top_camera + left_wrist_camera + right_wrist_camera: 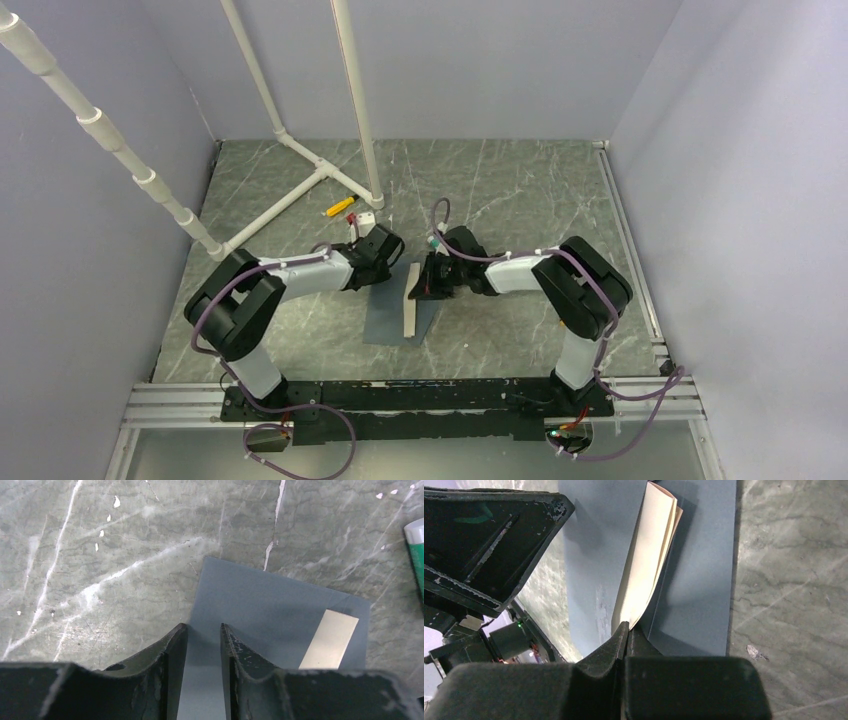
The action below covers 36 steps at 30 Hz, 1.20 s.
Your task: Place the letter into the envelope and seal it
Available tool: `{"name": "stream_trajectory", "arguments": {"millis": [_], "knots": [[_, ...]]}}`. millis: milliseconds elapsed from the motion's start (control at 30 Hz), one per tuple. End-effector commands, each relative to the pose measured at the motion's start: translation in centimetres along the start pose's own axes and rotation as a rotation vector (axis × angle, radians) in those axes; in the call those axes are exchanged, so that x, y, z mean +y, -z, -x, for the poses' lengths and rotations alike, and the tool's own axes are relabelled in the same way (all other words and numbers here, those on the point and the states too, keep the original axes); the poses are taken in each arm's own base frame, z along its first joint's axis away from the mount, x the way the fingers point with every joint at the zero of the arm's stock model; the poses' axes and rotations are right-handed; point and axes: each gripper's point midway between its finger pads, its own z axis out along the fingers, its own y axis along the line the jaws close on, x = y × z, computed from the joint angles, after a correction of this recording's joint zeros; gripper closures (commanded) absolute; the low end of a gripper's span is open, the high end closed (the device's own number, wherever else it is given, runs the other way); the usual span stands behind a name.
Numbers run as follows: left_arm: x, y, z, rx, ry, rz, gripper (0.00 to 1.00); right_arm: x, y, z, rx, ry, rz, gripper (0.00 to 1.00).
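1. Jaws of your right gripper (626, 630) are clamped on the folded letter (646, 565), standing it on edge over the envelope (270, 600).
2. Your left gripper (204, 630) hangs with jaws parted over the envelope's eleven o'clock corner, close beside the letter.
3. Farther out at eleven o'clock lie a yellow tool (340, 207) and a white pipe frame (300, 150).

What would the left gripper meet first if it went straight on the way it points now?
Most likely the envelope: the left gripper points down at it, jaws apart, with the grey paper showing in the gap between them. The remaining distance is unclear.
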Motion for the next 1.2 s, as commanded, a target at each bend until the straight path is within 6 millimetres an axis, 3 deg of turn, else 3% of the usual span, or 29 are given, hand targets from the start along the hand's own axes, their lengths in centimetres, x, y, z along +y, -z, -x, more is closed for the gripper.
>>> {"name": "stream_trajectory", "arguments": {"millis": [0,100,267,333,500,767,967,1167], "knots": [[5.3,0.9,-10.0,0.374,-0.03,0.105,0.6,-2.6,-0.5,0.7,-0.113,-0.018,-0.106,1.0],[4.9,1.6,-8.8,0.35,0.001,0.064,0.51,-2.5,-0.4,0.3,-0.091,-0.006,-0.102,0.97],[4.5,2.7,-6.9,0.328,0.049,-0.015,0.42,-1.9,1.2,0.6,-0.11,0.033,-0.116,0.61],[4.5,2.9,-6.6,0.329,0.076,-0.044,0.4,-1.9,1.9,0.8,-0.124,0.056,-0.144,0.56],[4.8,3.6,-5.8,0.325,0.11,-0.08,0.35,-2.4,2.7,1.0,-0.121,0.09,-0.207,0.55],[3.2,5.2,-5.8,0.335,0.163,-0.211,0.32,-3.0,2.3,0.4,-0.101,0.119,-0.268,0.71],[2.8,5.5,-5.7,0.332,0.183,-0.247,0.31,-2.1,3.5,1.2,-0.123,0.199,-0.343,0.48],[2.5,5.5,-5.4,0.324,0.196,-0.267,0.31,-1.8,5.1,1.8,-0.171,0.213,-0.381,0.48]]}}
